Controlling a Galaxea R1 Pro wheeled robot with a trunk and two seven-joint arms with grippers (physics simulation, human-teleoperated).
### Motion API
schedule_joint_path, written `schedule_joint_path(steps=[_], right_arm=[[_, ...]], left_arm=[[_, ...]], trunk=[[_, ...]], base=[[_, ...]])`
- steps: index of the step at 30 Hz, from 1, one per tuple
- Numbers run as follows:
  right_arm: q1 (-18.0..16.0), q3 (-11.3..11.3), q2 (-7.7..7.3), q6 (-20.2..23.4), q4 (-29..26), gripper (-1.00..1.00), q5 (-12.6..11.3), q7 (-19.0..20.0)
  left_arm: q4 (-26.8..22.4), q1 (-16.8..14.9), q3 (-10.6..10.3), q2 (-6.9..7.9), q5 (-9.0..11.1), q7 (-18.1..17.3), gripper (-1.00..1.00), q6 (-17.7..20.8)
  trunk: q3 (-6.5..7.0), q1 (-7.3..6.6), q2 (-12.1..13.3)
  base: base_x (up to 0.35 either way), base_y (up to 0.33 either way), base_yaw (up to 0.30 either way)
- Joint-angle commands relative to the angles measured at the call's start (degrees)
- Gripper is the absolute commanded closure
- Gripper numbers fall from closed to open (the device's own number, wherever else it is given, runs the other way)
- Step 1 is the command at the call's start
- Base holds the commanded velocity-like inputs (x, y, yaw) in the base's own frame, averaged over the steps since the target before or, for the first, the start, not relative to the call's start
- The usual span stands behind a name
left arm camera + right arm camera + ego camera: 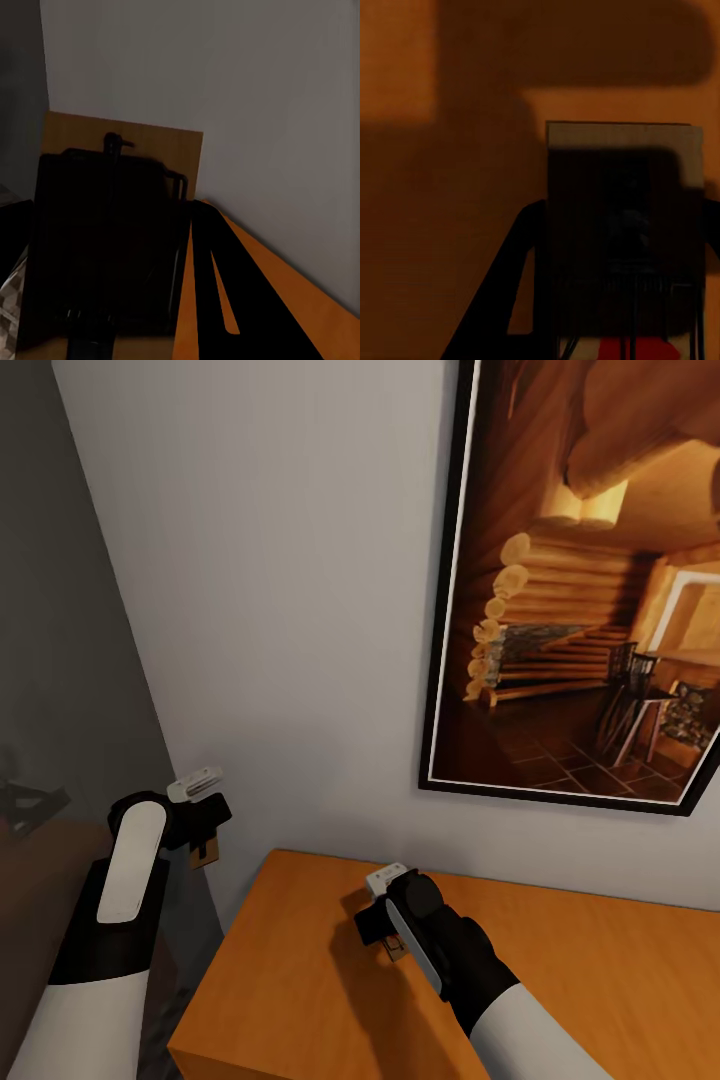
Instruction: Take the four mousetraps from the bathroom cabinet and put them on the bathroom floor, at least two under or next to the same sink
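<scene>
At far left of the head view our left gripper hangs off the cabinet's left edge, beside the grey wall, clamped on one mousetrap. That trap shows as a small tan tab below the fingers. From the left wrist camera it is a tan board with dark wire parts, pinched between the fingers and partly in shadow.

Moving right, the orange-tan cabinet top fills the lower middle. Our right gripper hovers low over it, near the left-front part of the top, closed on a second mousetrap. From the right wrist camera this trap is held flat-faced toward the lens, long axis running along the fingers, cabinet wood behind. We cannot tell for sure whether it has left the surface; the shadow says it is close.

Further right, a framed log-cabin picture hangs on the wall.

Count: two mousetraps visible, one per gripper; two arms; one cabinet.

Key relation for the next move, as we judge it: both traps are already in hand, so the floor is the target, and it lies down past the cabinet's left edge. The left arm is nearer that drop. A sliver of patterned tile shows in the left wrist view.
</scene>
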Motion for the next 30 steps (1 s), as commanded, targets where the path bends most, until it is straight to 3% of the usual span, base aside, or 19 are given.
schedule_joint_path(steps=[1, 17, 25, 30], right_arm=[[0.0, 0.0, -0.02, 0.0, 0.2, 1.0, -0.1, -0.1], [0.0, 0.0, -0.02, 0.0, 0.2, 1.0, -0.2, -0.1], [0.0, 0.0, -0.04, 0.0, 0.2, 1.0, -0.2, -0.1], [0.0, 0.0, -0.03, 0.0, 0.2, 1.0, -0.2, -0.1]], left_arm=[[0.0, 0.0, 0.0, 0.0, -0.1, -0.2, 1.0, 0.2], [0.0, 0.0, 0.1, 0.0, -0.1, -0.2, 1.0, 0.2], [0.0, 0.0, 0.1, 0.0, -0.1, -0.2, 1.0, 0.2], [0.0, 0.0, 0.1, 0.0, -0.1, -0.2, 1.0, 0.2]], trunk=[[-0.02, 0.01, 0.0], [-0.02, 0.01, 0.0], [1.42, -1.75, 3.2], [1.42, -1.75, 3.2]], base=[[0.0, 0.0, 0.0], [0.0, 0.0, 0.0], [0.0, 0.0, 0.0], [0.0, 0.0, 0.0]])
